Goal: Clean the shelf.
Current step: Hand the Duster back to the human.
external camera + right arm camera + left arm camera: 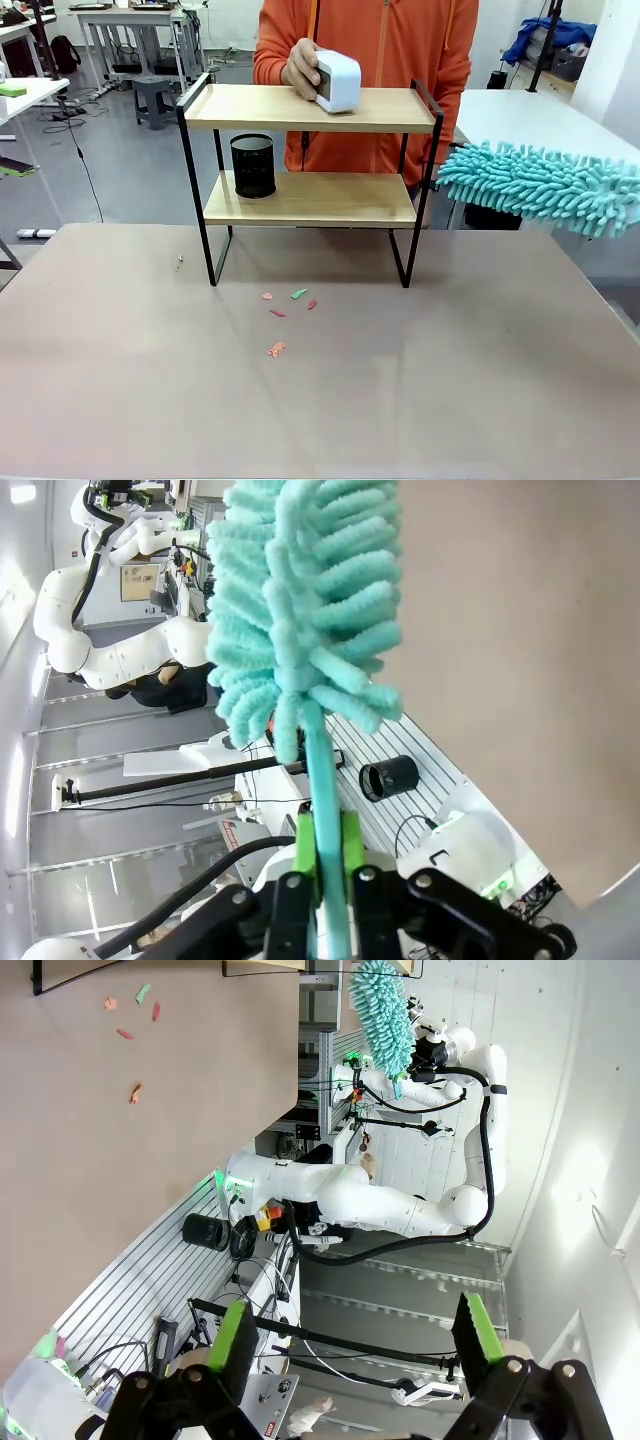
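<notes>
The shelf [310, 110] stands at the table's far middle, two wooden boards in a black frame. A black mesh cup [252, 166] sits on its lower board. On the top board, the person's hand [302, 68] holds a white box [338, 80]. A teal fluffy duster [545, 185] hangs in the air just right of the shelf, its tip near the right rail. My right gripper [324, 848] is shut on the duster's teal handle [322, 770], with the duster head [300, 600] beyond it. My left gripper [357, 1345] is open and holds nothing, off to the side of the table.
Small red, orange and green paper scraps [285, 310] lie on the table [320, 400] in front of the shelf. The person in an orange jacket [400, 50] stands right behind the shelf. Other white tables and lab gear stand behind.
</notes>
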### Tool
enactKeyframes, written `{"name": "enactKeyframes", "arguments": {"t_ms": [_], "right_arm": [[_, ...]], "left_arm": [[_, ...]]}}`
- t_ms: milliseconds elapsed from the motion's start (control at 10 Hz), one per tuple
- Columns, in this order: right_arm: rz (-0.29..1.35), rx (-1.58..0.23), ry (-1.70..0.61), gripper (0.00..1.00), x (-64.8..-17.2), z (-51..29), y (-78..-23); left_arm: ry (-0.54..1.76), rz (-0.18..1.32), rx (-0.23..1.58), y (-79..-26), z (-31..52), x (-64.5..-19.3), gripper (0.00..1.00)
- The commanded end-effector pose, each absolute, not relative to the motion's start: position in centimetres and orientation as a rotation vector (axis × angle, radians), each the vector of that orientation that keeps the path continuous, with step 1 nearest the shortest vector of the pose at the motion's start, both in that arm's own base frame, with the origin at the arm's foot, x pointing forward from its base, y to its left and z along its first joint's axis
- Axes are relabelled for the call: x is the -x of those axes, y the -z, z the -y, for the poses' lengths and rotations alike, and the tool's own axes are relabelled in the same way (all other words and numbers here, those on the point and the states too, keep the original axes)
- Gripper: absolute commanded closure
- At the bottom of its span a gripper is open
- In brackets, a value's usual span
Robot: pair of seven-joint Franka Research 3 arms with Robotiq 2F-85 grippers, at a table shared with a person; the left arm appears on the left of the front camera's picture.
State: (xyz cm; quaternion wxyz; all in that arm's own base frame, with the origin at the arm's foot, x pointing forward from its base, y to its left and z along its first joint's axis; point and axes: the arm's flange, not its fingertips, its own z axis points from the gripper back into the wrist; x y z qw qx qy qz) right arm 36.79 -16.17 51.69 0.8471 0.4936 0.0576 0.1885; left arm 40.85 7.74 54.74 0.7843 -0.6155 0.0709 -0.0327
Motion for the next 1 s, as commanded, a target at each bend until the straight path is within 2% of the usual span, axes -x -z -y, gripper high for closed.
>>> {"name": "enactKeyframes", "arguments": {"t_ms": [0, 100, 200, 400, 500, 600, 700, 800, 900], "right_arm": [[-0.081, -1.127, -0.427, 0.88, -33.7, 21.7, -53.6], [-0.007, -1.214, -0.506, 0.88, -31.4, 25.5, -57.0], [-0.007, -1.222, -0.623, 0.88, -28.9, 26.6, -60.6], [-0.157, -1.103, -0.922, 0.88, -24.1, 23.8, -65.4], [-0.23, -1.054, -1.05, 0.88, -22.5, 21.3, -65.9], [-0.259, -0.998, -1.147, 0.88, -21.5, 18.4, -65.5], [-0.297, -1.017, -1.2, 0.88, -21.2, 17.0, -65.2], [-0.252, -1.036, -1.097, 0.88, -21.8, 16.5, -64.5], [-0.211, -1.023, -1.12, 0.88, -24.0, 13.2, -57.1]], "left_arm": [[0.071, -0.153, 1.328, -54.7, -7.7, -40.8, 0.0], [0.233, -0.221, 1.355, -57.1, -7.0, -39.6, 0.0], [0.369, -0.287, 1.34, -58.6, -4.6, -39.3, 0.0], [0.622, -0.442, 1.305, -59.3, 3.1, -38.8, 0.0], [0.69, -0.478, 1.242, -58.9, 7.2, -37.8, 0.0], [0.756, -0.504, 1.164, -58.1, 11.4, -36.5, 0.0], [0.719, -0.501, 1.175, -57.5, 13.7, -35.4, 0.0], [0.681, -0.48, 1.118, -56.9, 14.2, -34.9, 0.0], [0.731, -0.538, 1.188, -58.4, 14.5, -35.7, 0.0]]}}
